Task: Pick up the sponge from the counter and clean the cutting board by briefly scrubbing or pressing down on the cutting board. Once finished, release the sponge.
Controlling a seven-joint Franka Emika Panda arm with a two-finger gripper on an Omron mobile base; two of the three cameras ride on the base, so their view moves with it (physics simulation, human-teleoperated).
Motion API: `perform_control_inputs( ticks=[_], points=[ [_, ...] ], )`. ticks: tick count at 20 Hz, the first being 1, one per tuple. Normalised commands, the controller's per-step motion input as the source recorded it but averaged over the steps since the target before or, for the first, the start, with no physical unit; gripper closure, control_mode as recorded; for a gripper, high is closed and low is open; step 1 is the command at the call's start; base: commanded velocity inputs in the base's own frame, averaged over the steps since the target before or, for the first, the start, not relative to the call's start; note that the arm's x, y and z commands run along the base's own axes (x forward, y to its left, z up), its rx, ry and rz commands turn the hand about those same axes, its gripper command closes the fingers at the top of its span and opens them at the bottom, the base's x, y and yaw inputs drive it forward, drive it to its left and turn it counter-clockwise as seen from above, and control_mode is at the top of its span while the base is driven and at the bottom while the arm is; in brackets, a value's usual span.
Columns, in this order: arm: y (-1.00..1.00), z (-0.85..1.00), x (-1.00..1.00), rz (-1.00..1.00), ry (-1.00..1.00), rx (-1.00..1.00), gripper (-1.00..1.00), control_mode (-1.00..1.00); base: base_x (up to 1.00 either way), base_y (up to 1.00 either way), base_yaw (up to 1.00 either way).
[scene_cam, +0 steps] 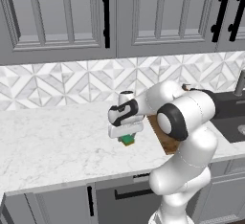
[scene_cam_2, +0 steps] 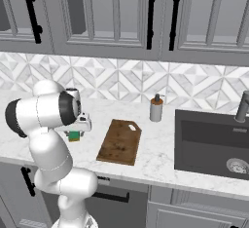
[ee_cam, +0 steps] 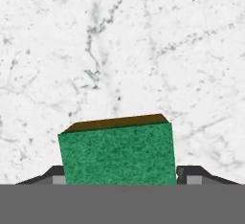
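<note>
The sponge (ee_cam: pixel 117 153) sits low in the hand view, green face toward the camera, its long axis running from 9 to 3 o'clock with the 3 o'clock end tipped slightly up. A thin brown-yellow edge shows along its far side. The fingers (ee_cam: pixel 190 174) stand one at each short end, right against the green block, so they pinch the sponge across its length; the dark tips are mostly cut off by the bottom of the view.

In the left base view the gripper (scene_cam: pixel 126 137) points down over the white marble table (scene_cam: pixel 52 137), and the sponge (scene_cam: pixel 128 140) shows just beneath it as a small green and yellow patch, close to the table surface; whether it touches cannot be told. The board (scene_cam: pixel 165 141) lies just at 3 o'clock of the sponge, largely behind the arm's elbow.

In the right base view the board (scene_cam_2: pixel 120 142) is plain: a dark brown rectangle, long axis running toward the backsplash, handle slot at the far end. The sponge (scene_cam_2: pixel 74 135) is at its 9 o'clock, near but apart. A small dispenser bottle (scene_cam_2: pixel 156 108) stands beyond the board at about 1 o'clock, beside the dark sink (scene_cam_2: pixel 209 144).
</note>
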Motion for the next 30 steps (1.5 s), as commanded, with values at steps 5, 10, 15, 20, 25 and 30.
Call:
perform_control_inputs(
  ticks=[5, 10, 15, 20, 25, 30],
  points=[
    [0.0, -0.01, 0.0, 0.0, 0.0, 0.0, 1.0, -1.0, 0.0, 0.0, 0.0],
    [-0.23, 0.13, -0.01, 0.0, 0.0, 0.0, 1.0, -1.0, 0.0, 0.0, 0.0],
    [-0.71, 0.34, -0.2, 0.0, 0.0, 0.02, 1.0, -1.0, 0.0, 0.0, 0.0],
    [-0.9, 0.49, -0.4, -0.01, 0.0, 0.03, 1.0, -1.0, 0.0, 0.0, 0.0],
    [-0.83, 0.48, -0.35, -0.05, 0.02, 0.01, 1.0, -1.0, 0.0, 0.0, 0.0],
    [-0.51, -0.05, -0.26, -0.12, 0.0, 0.01, 1.0, -1.0, 0.0, 0.0, 0.0]
  ],
)
